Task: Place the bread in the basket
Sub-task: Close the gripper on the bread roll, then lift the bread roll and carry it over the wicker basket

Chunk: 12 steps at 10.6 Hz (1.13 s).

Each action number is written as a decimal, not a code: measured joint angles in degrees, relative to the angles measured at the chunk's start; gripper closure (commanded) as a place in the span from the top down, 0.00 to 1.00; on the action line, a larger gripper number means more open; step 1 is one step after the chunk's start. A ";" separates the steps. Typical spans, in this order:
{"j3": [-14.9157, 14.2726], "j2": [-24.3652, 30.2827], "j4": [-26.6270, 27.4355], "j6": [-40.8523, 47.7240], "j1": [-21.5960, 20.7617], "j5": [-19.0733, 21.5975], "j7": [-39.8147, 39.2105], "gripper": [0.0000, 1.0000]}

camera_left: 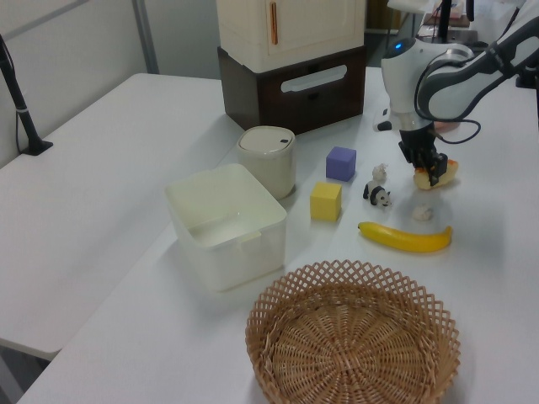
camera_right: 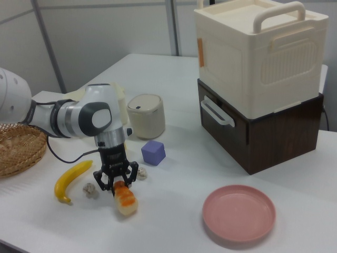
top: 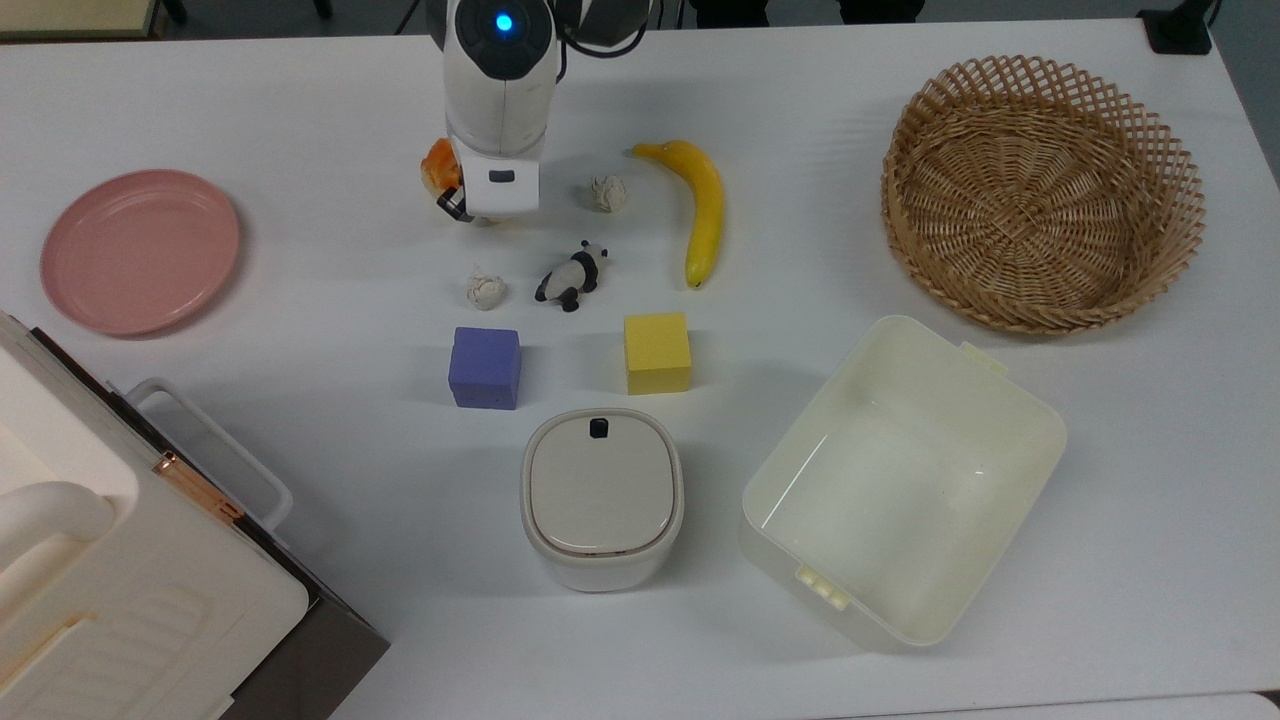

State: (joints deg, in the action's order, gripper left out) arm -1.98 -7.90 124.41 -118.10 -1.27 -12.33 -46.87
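- My jaws [camera_right: 117,182] sit in the lower left of the right view, pointing down over one end of the bread [camera_right: 125,201]; the 2 fingers stand on either side of that end, and the loaf is pinched between them.
- In the right view the rest of the loaf runs out toward the bottom edge of the frame, its orange top up and its pale underside low over the worktop [camera_right: 174,221]; I cannot tell whether it touches the surface.
- In the top view, upper left of centre, my wrist covers most of the bread [top: 438,168]; its orange end pokes out at the top view's left of my jaws [top: 470,205].
- In the left view, upper right of the frame, my jaws [camera_left: 428,168] are at the bread [camera_left: 444,174], which juts out toward the left view's right.
- The basket [top: 1042,192] fills the upper right of the top view, well apart from the loaf; in the left view the basket [camera_left: 354,337] lies at the bottom centre.
- A banana [top: 700,208], a panda figure [top: 572,277] and 1 of 2 pale crumpled lumps [top: 608,192] lie between the loaf and the basket in the top view.
- A pink plate [top: 140,250] rests at the left edge of the top view, and a cream tub [top: 905,480] at lower right.
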 measured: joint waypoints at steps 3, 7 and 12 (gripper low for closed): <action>0.23 1.38 -5.05 5.07 -2.12 0.03 8.03 0.46; 0.73 1.43 -12.28 7.22 -13.07 3.83 28.96 0.46; 0.92 -0.07 -22.34 9.03 -27.08 9.88 49.90 0.47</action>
State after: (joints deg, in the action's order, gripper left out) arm -1.05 -7.97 102.07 -109.08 -28.35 -2.45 3.03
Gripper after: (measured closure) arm 0.529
